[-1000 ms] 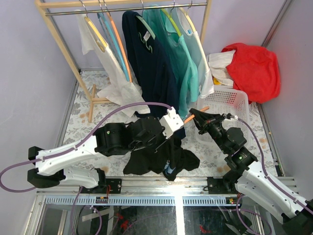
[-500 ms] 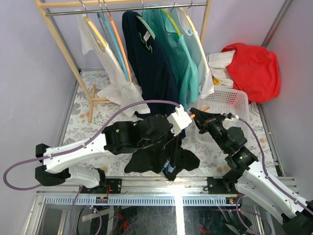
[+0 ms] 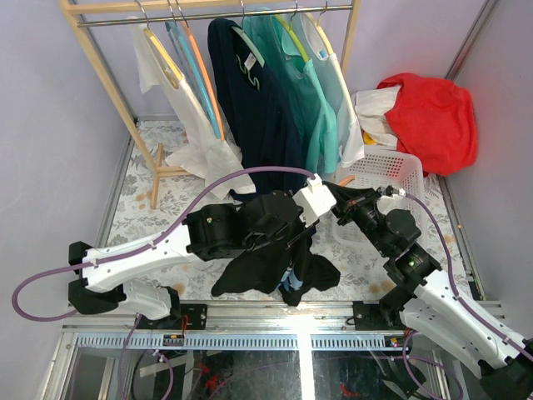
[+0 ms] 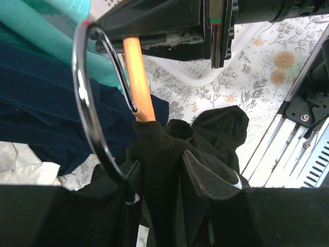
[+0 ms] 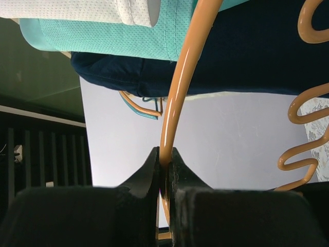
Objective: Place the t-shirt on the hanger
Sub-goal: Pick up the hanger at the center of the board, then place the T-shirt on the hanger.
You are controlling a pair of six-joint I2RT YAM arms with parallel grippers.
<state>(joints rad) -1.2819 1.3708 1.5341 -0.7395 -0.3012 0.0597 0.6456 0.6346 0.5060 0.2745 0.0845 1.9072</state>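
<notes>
Right gripper (image 5: 163, 167) clamped on hanger (image 5: 177, 87), its arm running straight out from jaws; left gripper (image 4: 175, 203) moved closer, its hold on t-shirt (image 4: 164, 154) unclear.

Bare worktop (image 3: 141, 208) lies open behind the left arm (image 3: 150, 250), up to the rack's wooden foot (image 3: 158, 171). Behind the arms the hanging navy shirt (image 3: 258, 117) and teal shirts (image 3: 316, 108) block passage; the white basket (image 3: 391, 171) crowds the right, and the t-shirt (image 3: 258, 267) and hanger (image 4: 139, 72) fill the centre.
</notes>
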